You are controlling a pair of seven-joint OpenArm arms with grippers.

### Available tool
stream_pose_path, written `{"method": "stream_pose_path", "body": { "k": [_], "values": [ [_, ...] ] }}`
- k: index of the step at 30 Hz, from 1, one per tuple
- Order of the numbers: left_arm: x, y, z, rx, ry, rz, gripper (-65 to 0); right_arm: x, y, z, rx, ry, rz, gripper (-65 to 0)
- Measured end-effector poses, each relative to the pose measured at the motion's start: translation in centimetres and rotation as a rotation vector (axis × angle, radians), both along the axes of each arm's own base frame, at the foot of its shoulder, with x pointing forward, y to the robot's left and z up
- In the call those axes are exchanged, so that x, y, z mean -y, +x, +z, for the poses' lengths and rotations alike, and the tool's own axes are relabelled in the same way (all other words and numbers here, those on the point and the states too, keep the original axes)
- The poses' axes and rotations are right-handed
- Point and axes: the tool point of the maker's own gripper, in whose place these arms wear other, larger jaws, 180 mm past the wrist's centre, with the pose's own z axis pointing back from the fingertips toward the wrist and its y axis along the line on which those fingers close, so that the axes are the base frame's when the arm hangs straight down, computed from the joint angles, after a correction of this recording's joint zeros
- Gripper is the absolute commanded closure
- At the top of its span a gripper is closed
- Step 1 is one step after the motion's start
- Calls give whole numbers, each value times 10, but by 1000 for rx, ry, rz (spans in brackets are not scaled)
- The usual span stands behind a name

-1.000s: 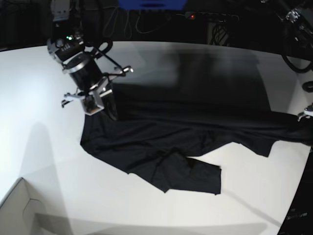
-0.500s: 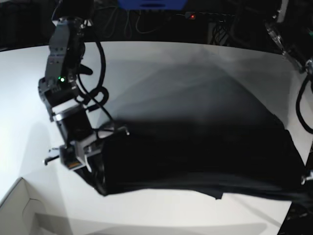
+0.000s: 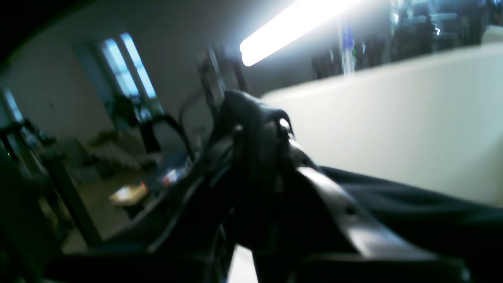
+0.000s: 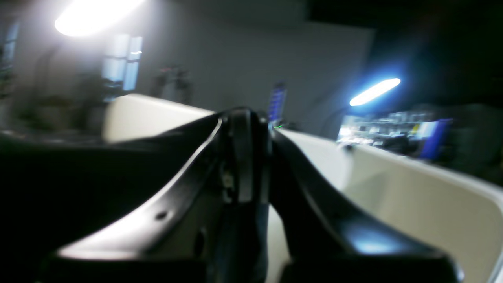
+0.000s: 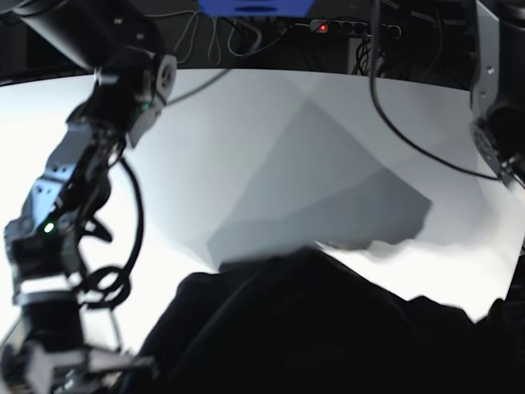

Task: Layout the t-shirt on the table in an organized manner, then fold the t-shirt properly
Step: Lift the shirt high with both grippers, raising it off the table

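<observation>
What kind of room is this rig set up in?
Probably a robotics lab or workshop. A large white table carries the black t-shirt, cables and a power strip run along its dark far edge, and the wrist views show blurred windows, a bright strip light and cluttered equipment behind.

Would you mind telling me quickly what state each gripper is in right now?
Left gripper: shut on the t-shirt.
Right gripper: shut on the t-shirt.
</observation>
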Motion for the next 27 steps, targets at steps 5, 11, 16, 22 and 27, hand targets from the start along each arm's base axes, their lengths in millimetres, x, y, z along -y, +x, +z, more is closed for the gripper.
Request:
{"method": "stream_pose_path", "body": {
  "k": [5, 11, 16, 22, 27],
  "values": [
    [21, -21, 55, 140, 90, -22, -2, 27, -15, 51, 147, -19, -72, 0],
    [39, -31, 85, 189, 132, -43, -2, 44, -31, 96, 263, -23, -123, 0],
    [37, -51, 118, 268, 125, -24, -2, 43, -43, 130, 328, -44, -140, 0],
    [36, -55, 124, 280, 128, -21, -2, 43, -56, 160, 392, -56, -178, 0],
    [36, -62, 133, 312, 130, -19, -2, 42, -69, 182, 451, -69, -210, 0]
  ]
}}
